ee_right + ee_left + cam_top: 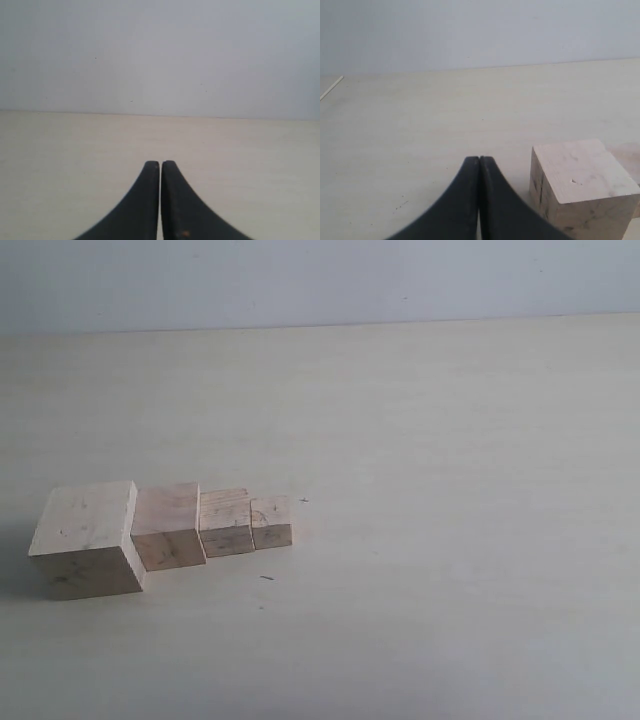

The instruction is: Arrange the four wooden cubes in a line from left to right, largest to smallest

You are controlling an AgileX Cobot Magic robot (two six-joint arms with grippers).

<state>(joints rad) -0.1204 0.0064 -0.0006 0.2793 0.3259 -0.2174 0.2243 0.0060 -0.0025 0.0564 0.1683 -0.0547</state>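
Four pale wooden cubes stand side by side, touching, at the left of the exterior view: the largest cube (85, 538), the second cube (167, 526), the third cube (226, 522) and the smallest cube (271, 521), shrinking from left to right. No arm or gripper shows in that view. In the left wrist view the largest cube (582, 185) stands just beside my left gripper (479, 159), whose black fingers are shut with nothing between them; a corner of the second cube (626, 156) peeks out behind. My right gripper (160, 163) is shut and holds nothing, with no cube near it.
The pale table (420, 490) stretches back to a plain grey-white wall (320, 280). A tiny dark speck (267, 578) lies just in front of the cubes.
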